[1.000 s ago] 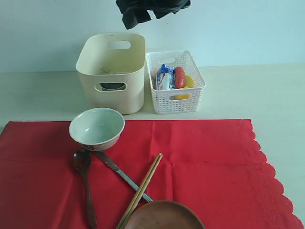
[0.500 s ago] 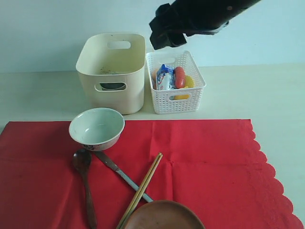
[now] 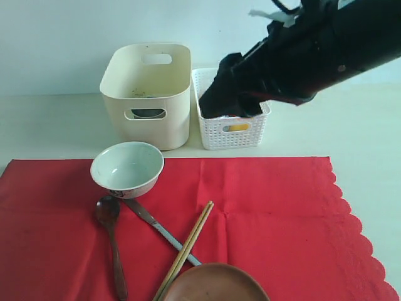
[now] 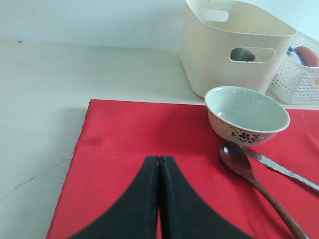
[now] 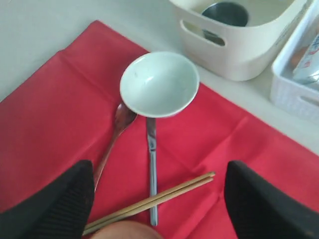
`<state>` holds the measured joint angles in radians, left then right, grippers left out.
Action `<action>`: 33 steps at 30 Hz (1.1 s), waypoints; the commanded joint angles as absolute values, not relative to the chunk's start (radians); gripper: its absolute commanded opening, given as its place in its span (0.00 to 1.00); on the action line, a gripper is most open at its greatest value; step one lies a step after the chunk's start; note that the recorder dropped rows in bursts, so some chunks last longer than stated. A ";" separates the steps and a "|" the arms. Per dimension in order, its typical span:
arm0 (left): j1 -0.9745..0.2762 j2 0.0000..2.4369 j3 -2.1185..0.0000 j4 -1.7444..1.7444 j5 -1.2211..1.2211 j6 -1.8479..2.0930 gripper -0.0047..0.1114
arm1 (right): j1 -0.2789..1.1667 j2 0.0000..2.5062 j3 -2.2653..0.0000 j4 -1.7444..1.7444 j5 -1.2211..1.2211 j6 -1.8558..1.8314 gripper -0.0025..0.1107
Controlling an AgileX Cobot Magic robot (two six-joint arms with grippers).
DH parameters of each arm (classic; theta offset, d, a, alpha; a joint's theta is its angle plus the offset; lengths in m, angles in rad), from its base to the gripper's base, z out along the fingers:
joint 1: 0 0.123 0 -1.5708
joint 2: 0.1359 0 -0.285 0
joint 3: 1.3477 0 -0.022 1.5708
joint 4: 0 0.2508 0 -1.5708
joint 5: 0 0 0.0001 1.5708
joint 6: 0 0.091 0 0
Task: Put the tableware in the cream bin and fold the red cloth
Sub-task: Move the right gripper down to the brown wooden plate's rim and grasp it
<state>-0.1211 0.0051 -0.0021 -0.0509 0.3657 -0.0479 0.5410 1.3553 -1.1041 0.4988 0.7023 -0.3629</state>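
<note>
Bkgd: plain pale blue-white wall (image 3: 62, 37), smooth, runs full width behind. Furn.: flat off-white matte tabletop (image 3: 50, 125), meets the wall at a straight seam; faint dark scuff marks (image 4: 27, 179) on its surface. Light: soft, even, diffuse; shadows weak, short.

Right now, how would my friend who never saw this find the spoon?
Find the big red cloth, then the white bowl on it. Just in front lies the dark wooden spoon, beside a metal knife; only it has a round scoop.
</note>
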 commanded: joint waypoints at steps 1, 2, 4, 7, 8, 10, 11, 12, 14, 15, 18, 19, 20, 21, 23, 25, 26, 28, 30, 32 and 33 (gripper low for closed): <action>-0.118 0.000 0.000 -0.053 0.357 -0.054 0.04 | 0.536 1.352 -1.024 0.597 0.745 -0.469 0.64; -0.118 0.000 0.000 -0.053 0.357 -0.054 0.04 | 0.536 1.352 -1.010 0.597 0.759 -0.469 0.64; -0.118 0.000 0.000 -0.053 0.357 -0.054 0.04 | 0.536 1.352 -0.971 0.597 0.794 -0.474 0.62; -0.118 0.000 0.000 -0.053 0.357 -0.054 0.04 | 0.536 1.352 -0.879 0.597 0.824 -0.487 0.59; -0.118 0.000 0.000 -0.053 0.357 -0.054 0.04 | 0.536 1.352 -0.861 0.597 0.824 -0.487 0.59; -0.118 0.000 0.000 -0.053 0.357 -0.054 0.04 | 0.536 1.352 -0.814 0.597 0.835 -0.487 0.59; -0.118 0.000 0.000 -0.053 0.357 -0.054 0.04 | 0.536 1.352 -0.780 0.597 0.841 -0.487 0.59; -0.118 0.000 0.000 -0.053 0.357 -0.054 0.04 | 0.536 1.352 -0.767 0.597 0.843 -0.487 0.59; -0.118 0.000 0.000 -0.053 0.357 -0.054 0.04 | 0.536 1.352 -0.715 0.606 0.820 -0.487 0.59; -0.118 0.000 0.000 -0.053 0.357 -0.054 0.04 | 0.536 1.352 -0.691 0.610 0.805 -0.487 0.59; -0.118 0.000 0.000 -0.053 0.357 -0.054 0.04 | 0.536 1.352 -0.627 0.627 0.740 -0.486 0.59; -0.118 0.000 0.000 -0.053 0.357 -0.054 0.04 | 0.536 1.352 -0.610 0.639 0.712 -0.486 0.59; -0.118 0.000 0.000 -0.053 0.357 -0.054 0.04 | 0.536 1.352 -0.595 0.652 0.692 -0.486 0.59; -0.118 0.000 0.000 -0.053 0.357 -0.054 0.04 | 0.536 1.352 -0.584 0.661 0.676 -0.486 0.59; -0.118 0.000 0.000 -0.053 0.357 -0.054 0.04 | 0.536 1.353 -0.573 0.681 0.659 -0.486 0.59; -0.118 0.000 0.000 -0.053 0.357 -0.054 0.04 | 0.536 1.362 -0.566 0.698 0.655 -0.486 0.59; -0.118 0.000 0.000 -0.053 0.357 -0.054 0.04 | 0.536 1.368 -0.565 0.707 0.655 -0.486 0.59; -0.118 0.000 0.000 -0.053 0.357 -0.054 0.04 | 0.536 1.381 -0.565 0.720 0.655 -0.486 0.59; -0.118 0.000 0.000 -0.053 0.357 -0.054 0.04 | 0.536 1.396 -0.565 0.750 0.655 -0.486 0.59; -0.118 0.000 0.000 -0.053 0.357 -0.054 0.04 | 0.536 1.414 -0.565 0.793 0.652 -0.501 0.59; -0.118 0.000 0.000 -0.053 0.357 -0.054 0.04 | 0.536 1.424 -0.565 0.803 0.643 -0.508 0.59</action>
